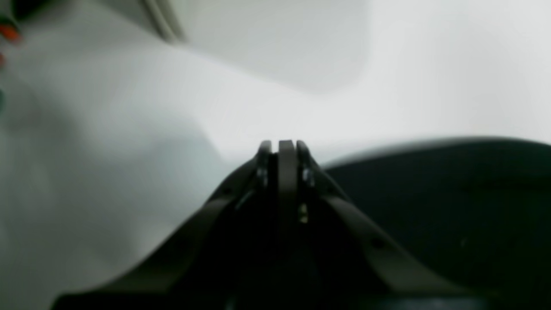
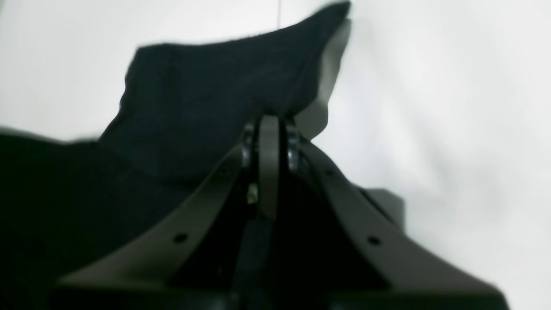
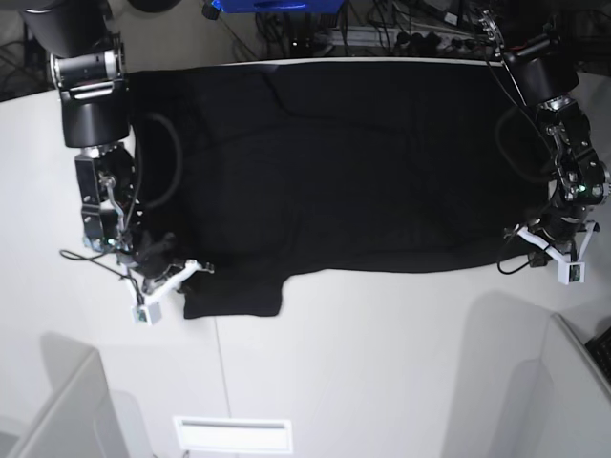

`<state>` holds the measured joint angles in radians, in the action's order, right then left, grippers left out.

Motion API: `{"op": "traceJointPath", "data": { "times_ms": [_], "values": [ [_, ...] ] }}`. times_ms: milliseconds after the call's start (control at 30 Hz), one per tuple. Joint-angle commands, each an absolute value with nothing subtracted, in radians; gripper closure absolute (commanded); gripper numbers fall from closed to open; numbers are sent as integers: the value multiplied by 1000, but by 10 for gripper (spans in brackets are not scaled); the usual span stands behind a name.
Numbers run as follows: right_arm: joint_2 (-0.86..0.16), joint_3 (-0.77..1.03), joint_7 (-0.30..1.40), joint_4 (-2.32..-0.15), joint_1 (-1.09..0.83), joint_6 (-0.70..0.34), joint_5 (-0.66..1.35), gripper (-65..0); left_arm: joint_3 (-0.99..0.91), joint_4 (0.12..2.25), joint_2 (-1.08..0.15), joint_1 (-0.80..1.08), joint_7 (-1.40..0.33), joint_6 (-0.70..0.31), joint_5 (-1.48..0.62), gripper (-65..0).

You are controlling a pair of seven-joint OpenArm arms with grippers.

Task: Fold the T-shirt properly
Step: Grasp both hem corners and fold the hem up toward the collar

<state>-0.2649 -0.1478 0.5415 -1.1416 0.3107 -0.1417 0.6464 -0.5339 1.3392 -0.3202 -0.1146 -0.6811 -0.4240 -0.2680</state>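
Observation:
The black T-shirt (image 3: 344,172) is spread across the white table (image 3: 382,363), its front edge held up by both my grippers, plain dark side up, no print showing. One short sleeve (image 3: 234,296) sticks out toward the front at the left. My right gripper (image 3: 181,272) is at the shirt's left edge beside that sleeve. In the right wrist view it (image 2: 269,122) is shut, with the sleeve's cloth (image 2: 193,94) bunched up at its tips. My left gripper (image 3: 525,246) is at the shirt's front right corner. In the left wrist view it (image 1: 286,146) is shut on the edge of the black cloth (image 1: 452,206).
Cables and equipment (image 3: 382,33) line the table's back edge. A white slotted panel (image 3: 232,434) sits at the front. Grey-white box corners stand at the front left (image 3: 57,410) and front right (image 3: 578,382).

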Motion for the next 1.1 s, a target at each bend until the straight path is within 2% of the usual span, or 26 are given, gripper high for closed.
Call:
{"op": "traceJointPath", "data": {
  "times_ms": [0, 333, 833, 1067],
  "values": [
    [-274, -140, 516, -1176, 337, -148, 654, 0, -576, 1368, -346, -128, -670, -421, -295, 0],
    [-265, -8, 622, -1264, 283, -148, 657, 0, -639, 1506, -343, -16, -700, -421, -326, 0],
    [-269, -2, 708, -1492, 137, -148, 659, 0, -647, 1600, -341, 110, -700, -424, -328, 0],
    [-240, 128, 812, -1626, 70, -148, 661, 0, -647, 1699, -340, 193, -700, -426, -329, 0]
  ]
}}
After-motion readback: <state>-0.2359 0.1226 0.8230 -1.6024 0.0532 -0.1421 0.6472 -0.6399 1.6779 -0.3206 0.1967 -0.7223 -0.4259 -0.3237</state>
